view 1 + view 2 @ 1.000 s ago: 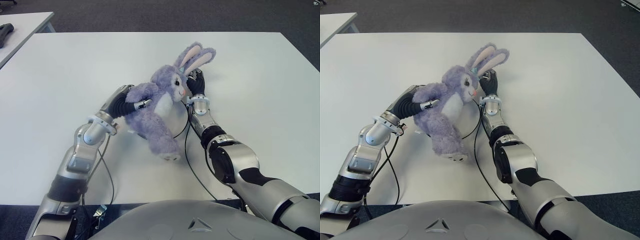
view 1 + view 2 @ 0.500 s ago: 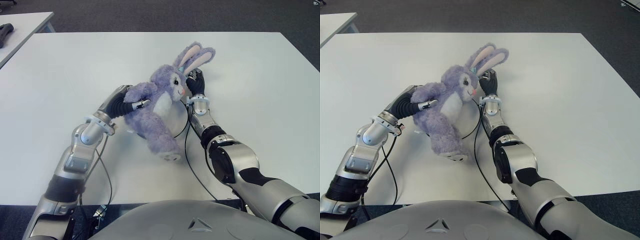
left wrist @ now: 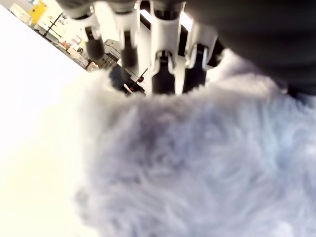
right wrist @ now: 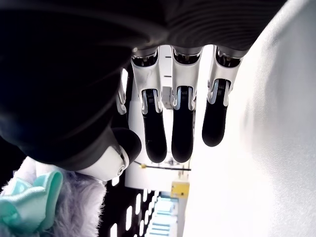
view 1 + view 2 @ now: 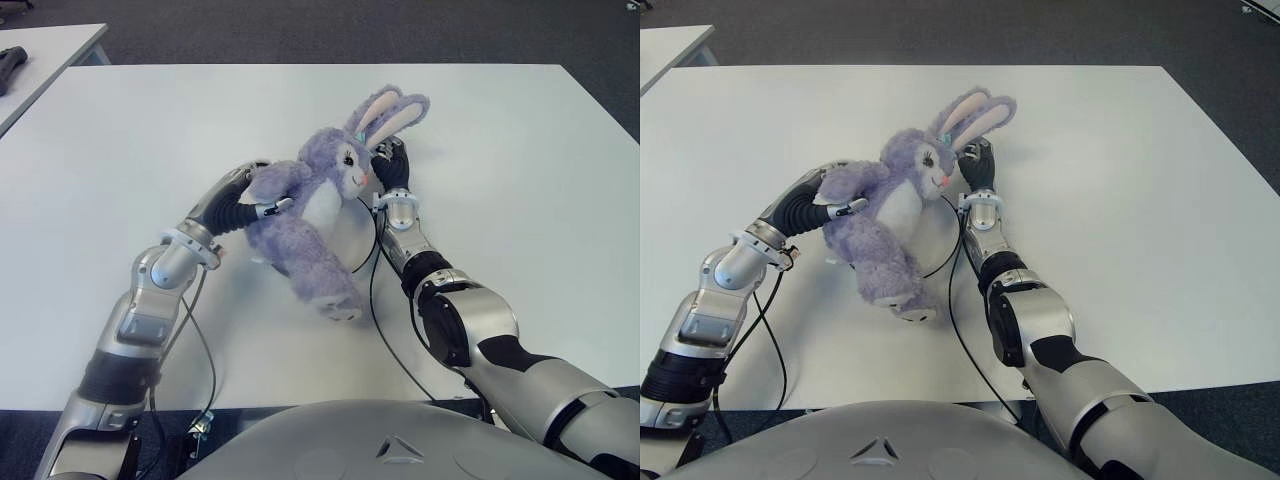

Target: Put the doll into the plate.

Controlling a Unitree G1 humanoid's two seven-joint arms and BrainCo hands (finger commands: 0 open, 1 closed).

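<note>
Compared with one second earlier: doll (image 5: pixel 310 215) shifted slightly toward the robot's left and raised a little at the head; left forearm swung outward, elbow further to the left. Right hand (image 5: pixel 391 168) unchanged in position.

Doll: plush rabbit, long shaggy lilac pile, white belly patch, two upright ears with pink inner lining, small pink nose, pale mint bow at the base of the ears (image 4: pixel 30 197). Soft, rounded body, tilted, head toward the far side of the table, feet toward the robot. Pale sole on the near foot (image 5: pixel 340 312).

Left hand (image 5: pixel 243 205): pressed against the doll's back and shoulder on its left side, black rubber-jointed fingers (image 3: pixel 163 79) sunk in the fur in the left wrist view, one metal-tipped finger over the plush arm. Open against the doll.

Right hand: beside the doll's head and ears, on the robot's right of them. Right wrist view: three black-padded fingers (image 4: pixel 181 133) extended and parallel, thumb bent near the fur, nothing held; relaxed, spread.

Plate (image 5: pixel 352 235): only a pale, smooth, rounded rim visible under and behind the doll's belly; doll's body over it; contact not determinable.

Table (image 5: pixel 500 160): flat, matte white, rectangular. Black cables (image 5: pixel 385 340) looping along the right forearm. Arms: brushed silver shells with black joint sections.
</note>
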